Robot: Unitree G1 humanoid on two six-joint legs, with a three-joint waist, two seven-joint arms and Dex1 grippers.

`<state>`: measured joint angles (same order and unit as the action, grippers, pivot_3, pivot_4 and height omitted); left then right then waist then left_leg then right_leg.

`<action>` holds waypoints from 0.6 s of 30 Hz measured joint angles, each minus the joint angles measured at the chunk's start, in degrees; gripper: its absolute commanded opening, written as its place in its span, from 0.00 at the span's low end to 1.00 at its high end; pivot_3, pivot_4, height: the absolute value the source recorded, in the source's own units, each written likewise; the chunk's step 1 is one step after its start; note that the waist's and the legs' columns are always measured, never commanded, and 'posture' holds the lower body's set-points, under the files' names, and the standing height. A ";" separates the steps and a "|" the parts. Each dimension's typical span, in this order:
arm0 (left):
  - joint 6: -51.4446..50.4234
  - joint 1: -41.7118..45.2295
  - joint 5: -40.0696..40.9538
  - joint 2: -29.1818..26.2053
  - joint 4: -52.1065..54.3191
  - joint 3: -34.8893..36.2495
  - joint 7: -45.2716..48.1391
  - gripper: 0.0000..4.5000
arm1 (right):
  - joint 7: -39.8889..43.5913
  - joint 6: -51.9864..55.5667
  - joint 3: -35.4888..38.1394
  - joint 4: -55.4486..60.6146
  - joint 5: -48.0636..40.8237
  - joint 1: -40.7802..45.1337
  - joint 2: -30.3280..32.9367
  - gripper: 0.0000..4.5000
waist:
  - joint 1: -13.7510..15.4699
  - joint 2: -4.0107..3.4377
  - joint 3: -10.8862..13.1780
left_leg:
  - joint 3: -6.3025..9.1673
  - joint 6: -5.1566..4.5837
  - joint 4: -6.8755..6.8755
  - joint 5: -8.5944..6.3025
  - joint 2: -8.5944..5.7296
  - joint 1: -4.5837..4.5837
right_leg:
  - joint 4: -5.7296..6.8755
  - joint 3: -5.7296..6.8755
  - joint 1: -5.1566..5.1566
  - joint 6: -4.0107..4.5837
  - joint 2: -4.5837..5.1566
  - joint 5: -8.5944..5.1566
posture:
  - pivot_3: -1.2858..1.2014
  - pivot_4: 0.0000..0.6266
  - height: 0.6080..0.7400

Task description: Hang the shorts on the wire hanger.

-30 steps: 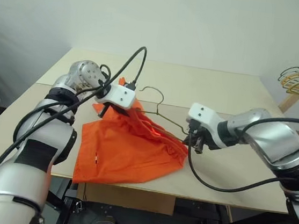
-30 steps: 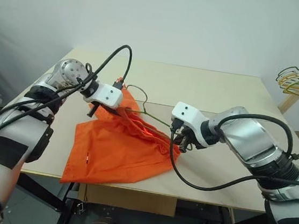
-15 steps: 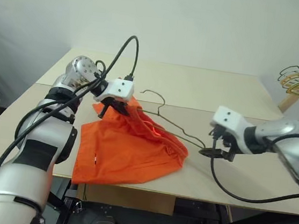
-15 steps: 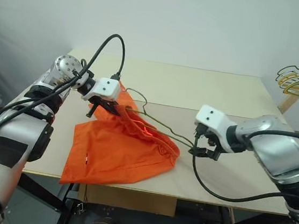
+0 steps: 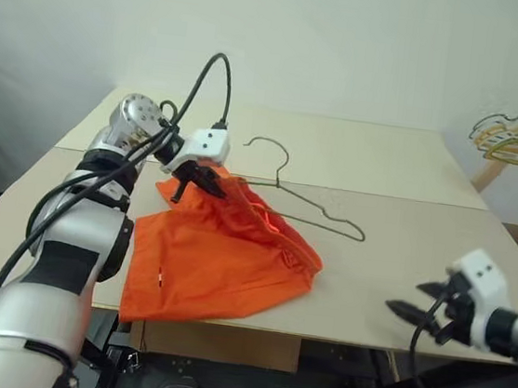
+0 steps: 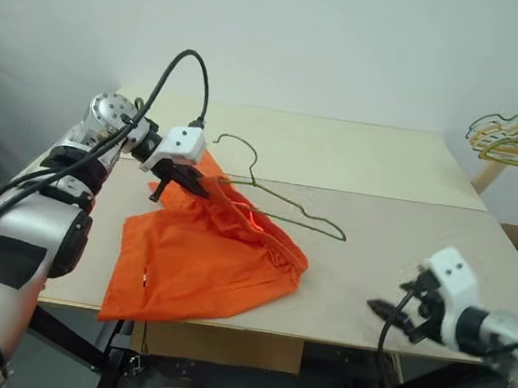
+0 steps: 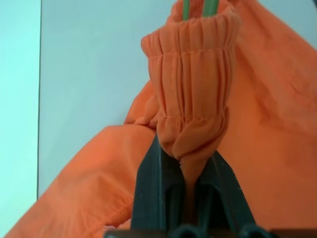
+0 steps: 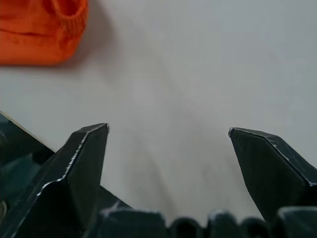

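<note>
On the table (image 5: pixel 410 179), the left gripper (image 5: pixel 206 180) pinches the gathered waistband of the orange shorts (image 5: pixel 224 256) at about 10 o'clock, the wire hanger (image 5: pixel 309 204) threaded through the fabric toward 2 o'clock, while the right gripper (image 5: pixel 420 301) hangs wide open, holding nothing, near 4 o'clock.

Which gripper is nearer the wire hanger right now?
Left. The left gripper is shut on the shorts waistband beside the wire hanger. The right gripper is open, off near the table's front edge.
</note>
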<state>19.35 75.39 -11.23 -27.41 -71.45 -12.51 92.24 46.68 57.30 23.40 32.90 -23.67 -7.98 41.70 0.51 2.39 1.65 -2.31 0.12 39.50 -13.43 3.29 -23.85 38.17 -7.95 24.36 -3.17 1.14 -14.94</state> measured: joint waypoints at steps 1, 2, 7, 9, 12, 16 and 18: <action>-0.35 0.11 0.03 0.10 0.00 0.09 0.02 0.00 | -2.32 -1.63 -2.66 0.30 0.25 0.26 -3.62 0.99 | -0.55 0.02 -0.01 | 0.01 0.00 -0.01 0.00 0.01 0.24 | -0.01 0.01 -0.23 -0.04 0.00 -0.04 | 0.53 0.00 1.00; -0.53 0.40 0.05 0.22 0.02 0.11 0.03 0.00 | -4.33 -2.69 -6.17 0.29 0.45 0.58 -6.93 0.99 | -0.98 0.01 -0.01 | 0.02 0.01 -0.02 0.00 0.00 0.29 | -0.01 0.02 -0.26 -0.05 0.01 -0.05 | 0.53 0.00 1.00; -0.69 0.48 0.05 0.47 0.06 0.17 0.05 0.00 | -10.77 -4.47 -15.46 -2.41 0.99 6.99 -16.18 0.99 | -1.93 -0.08 -0.02 | 0.08 0.00 -0.09 0.00 -0.02 0.16 | -0.04 0.02 -0.18 0.10 0.01 0.01 | 0.54 0.00 1.00; -0.69 0.49 0.08 0.46 0.11 0.16 0.05 0.00 | -12.63 -4.83 -20.31 -4.67 1.47 10.55 -19.18 0.99 | -1.89 -0.08 -0.02 | 0.12 0.00 -0.15 0.00 -0.05 0.14 | -0.06 0.05 -0.18 0.33 0.01 0.13 | 0.54 0.00 1.00; -0.70 0.48 0.08 0.17 0.13 0.16 0.06 0.00 | -13.50 -4.71 -24.14 -7.27 1.29 12.69 -21.65 0.91 | -1.48 -0.08 -0.01 | 0.15 0.00 -0.15 -0.01 -0.08 0.07 | -0.10 0.10 -0.16 0.33 0.04 0.13 | 0.54 0.00 1.00; -0.70 0.48 0.08 -0.18 0.16 0.18 0.06 0.00 | -14.67 -4.19 -26.32 -10.07 1.03 14.91 -22.41 0.65 | -0.98 -0.07 -0.01 | 0.17 0.00 -0.14 0.00 -0.24 0.07 | -0.09 0.12 -0.20 0.28 0.21 0.12 | 0.54 0.00 1.00; -0.69 0.48 0.08 -0.23 0.16 0.18 0.06 0.00 | -14.91 -4.17 -26.51 -10.87 0.85 14.91 -22.42 0.49 | -0.91 -0.07 -0.01 | 0.18 0.00 -0.13 0.00 -0.25 0.07 | -0.09 0.13 -0.21 0.27 0.21 0.12 | 0.54 0.00 1.00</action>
<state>18.66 75.87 -11.16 -27.64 -71.29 -12.33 92.30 31.77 53.14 -3.10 22.03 -22.82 6.93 19.28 -0.41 2.32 1.63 -2.13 0.12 39.37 -13.44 3.04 -23.78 38.08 -7.82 24.15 -2.89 1.35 -14.82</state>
